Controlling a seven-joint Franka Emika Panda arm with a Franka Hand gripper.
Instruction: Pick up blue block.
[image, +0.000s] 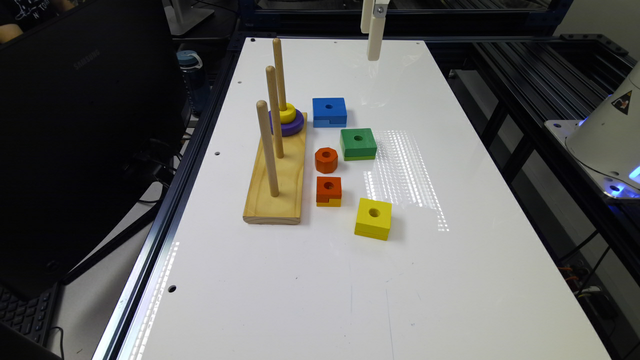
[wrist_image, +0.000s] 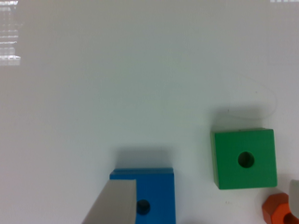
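Blue block (image: 329, 111) sits flat on the white worktop (image: 320, 280), just beside the far end of the wooden peg base (image: 278, 180), on the side away from the monitor. My wrist camera catches it as well (wrist_image: 156, 196), partly behind one grey finger (wrist_image: 114, 203) of the hand (wrist_image: 201, 205); a second finger tip peeks in near the orange octagonal piece (wrist_image: 279, 211). With the fingers that far apart, I read the hand as spread wide, holding nothing and touching nothing.

In the exterior view the hand (image: 372, 30) hangs high above the far edge of the worktop, well beyond the peg base and apart from every block.

The green block (image: 358, 143) lies near the blue one, a little further from the base. From outside I also see three upright pegs, a purple ring (image: 287, 124) with a yellow ring (image: 287, 113) stacked on the farthest peg, an orange notched block (image: 329, 191) beside the base's near half, and a yellow block (image: 373, 218) nearer the camera and to its right. The wrist picture gives me the blue block's top face and hole from above.
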